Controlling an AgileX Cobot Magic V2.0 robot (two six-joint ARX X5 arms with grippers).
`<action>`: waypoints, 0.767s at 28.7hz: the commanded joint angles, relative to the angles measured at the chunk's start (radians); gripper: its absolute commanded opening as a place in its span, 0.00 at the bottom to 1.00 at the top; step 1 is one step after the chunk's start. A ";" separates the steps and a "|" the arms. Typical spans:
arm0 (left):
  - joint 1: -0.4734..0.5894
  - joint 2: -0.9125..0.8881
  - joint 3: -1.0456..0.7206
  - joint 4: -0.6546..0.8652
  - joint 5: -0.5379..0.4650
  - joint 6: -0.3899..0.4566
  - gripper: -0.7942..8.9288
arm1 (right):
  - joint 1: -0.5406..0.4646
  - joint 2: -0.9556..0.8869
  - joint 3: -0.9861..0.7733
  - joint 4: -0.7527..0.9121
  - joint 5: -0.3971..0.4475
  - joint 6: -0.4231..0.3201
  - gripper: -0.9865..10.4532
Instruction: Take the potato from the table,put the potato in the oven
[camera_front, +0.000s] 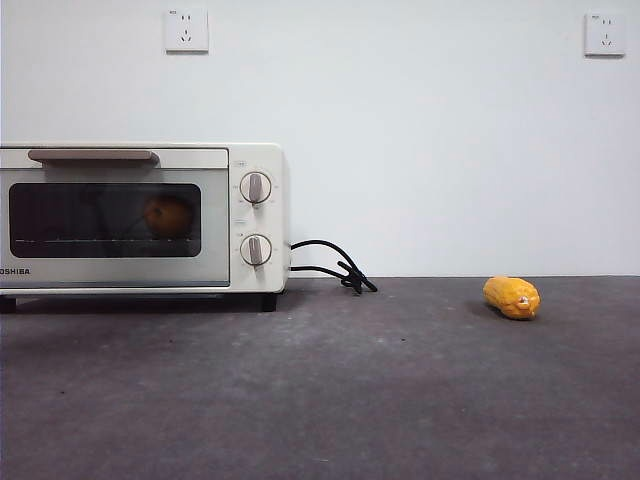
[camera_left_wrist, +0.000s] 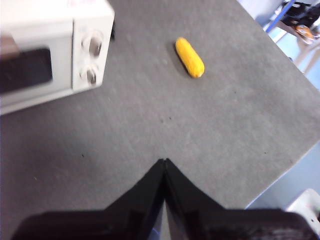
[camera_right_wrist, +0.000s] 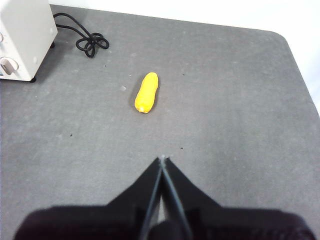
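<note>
The potato (camera_front: 168, 216) sits inside the oven (camera_front: 140, 217), behind its closed glass door. The left claw (camera_left_wrist: 164, 162) and the right claw (camera_right_wrist: 162, 160) are both pressed together and empty above the table (camera_front: 320, 400). A corn cob (camera_front: 511, 297) lies well apart from the oven.

A yellow corn cob piece (camera_front: 511, 297) lies on its side on the desk (camera_front: 330, 400), alone and well apart from everything else there. Two white wall sockets (camera_front: 186, 30) sit high on the pale wall (camera_front: 420, 140) behind, one toward each side.
</note>
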 joint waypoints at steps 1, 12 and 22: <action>-0.109 -0.094 -0.004 0.005 -0.111 -0.125 0.07 | 0.000 0.000 -0.009 -0.022 0.005 0.011 0.09; -0.240 -0.225 -0.004 0.003 -0.122 -0.158 0.08 | 0.000 0.000 -0.009 -0.022 0.005 0.011 0.09; -0.239 -0.135 -0.004 0.003 -0.122 -0.159 0.08 | 0.000 0.000 -0.009 -0.022 0.005 0.011 0.09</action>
